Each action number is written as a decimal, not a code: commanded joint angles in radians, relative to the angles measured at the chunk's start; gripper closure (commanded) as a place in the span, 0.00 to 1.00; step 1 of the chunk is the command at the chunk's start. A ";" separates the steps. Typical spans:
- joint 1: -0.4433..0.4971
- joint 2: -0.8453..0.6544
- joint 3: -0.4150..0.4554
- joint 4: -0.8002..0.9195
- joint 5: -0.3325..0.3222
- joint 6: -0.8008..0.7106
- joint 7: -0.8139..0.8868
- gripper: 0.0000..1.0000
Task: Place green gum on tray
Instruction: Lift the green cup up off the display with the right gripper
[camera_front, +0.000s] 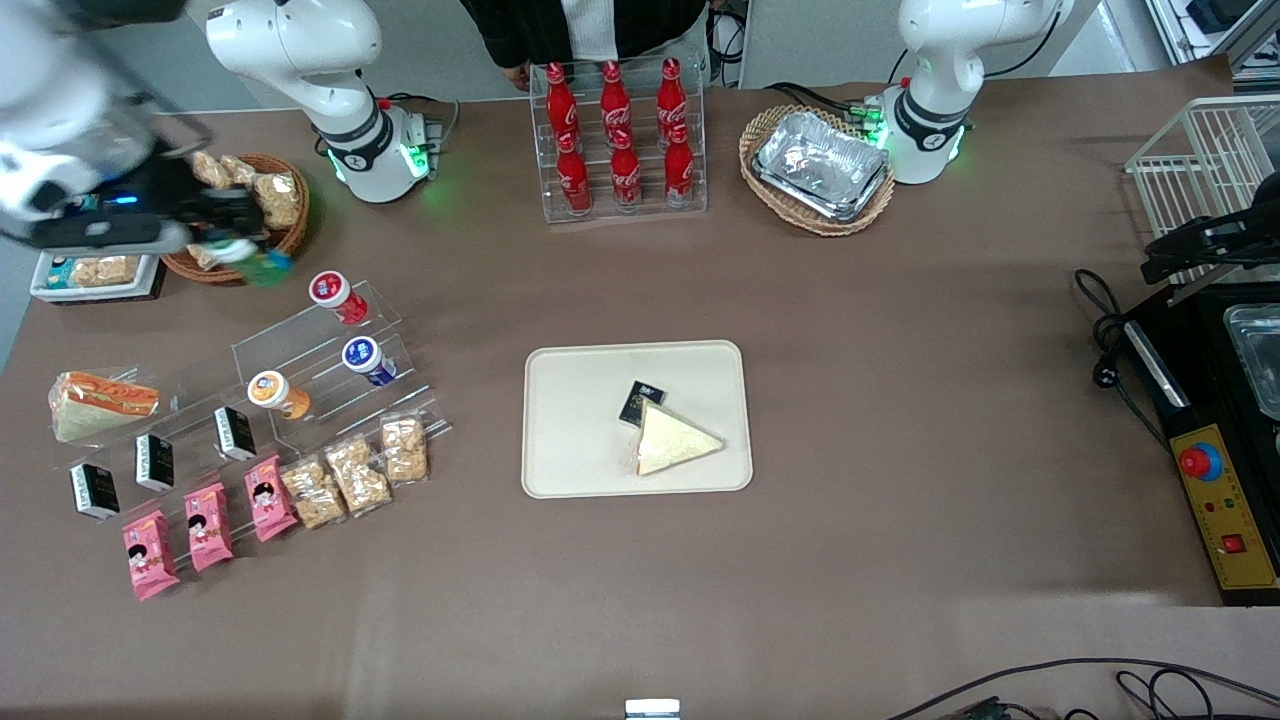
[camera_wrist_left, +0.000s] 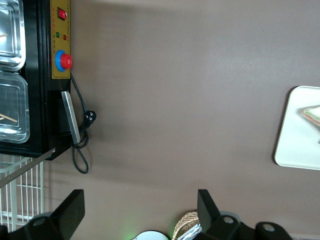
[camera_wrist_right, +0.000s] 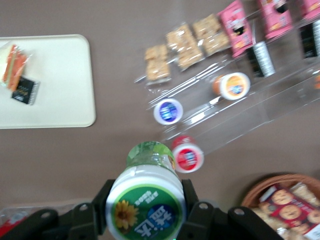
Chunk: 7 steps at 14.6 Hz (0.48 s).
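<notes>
My right gripper is shut on the green gum, a green bottle with a white cap bearing a green-and-yellow flower mark. The black fingers press its cap on both sides. In the front view the gum hangs in the air at the working arm's end of the table, beside the snack basket and above the clear display rack. The cream-beige tray lies flat mid-table, well apart from the gripper; it also shows in the right wrist view. It carries a wrapped sandwich and a small black packet.
A clear rack holds red, blue and orange gum bottles, black boxes, pink packets and cracker bags. A wicker snack basket stands near the gripper. Cola bottles and a basket of foil trays stand farther from the front camera.
</notes>
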<state>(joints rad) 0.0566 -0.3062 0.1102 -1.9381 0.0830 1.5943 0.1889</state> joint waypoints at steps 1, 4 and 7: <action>0.031 0.091 0.161 0.034 0.046 0.048 0.254 0.80; 0.032 0.197 0.293 0.022 0.044 0.177 0.403 0.80; 0.034 0.294 0.358 -0.065 0.035 0.381 0.472 0.80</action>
<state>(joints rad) 0.0987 -0.1113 0.4307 -1.9548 0.1100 1.8222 0.6037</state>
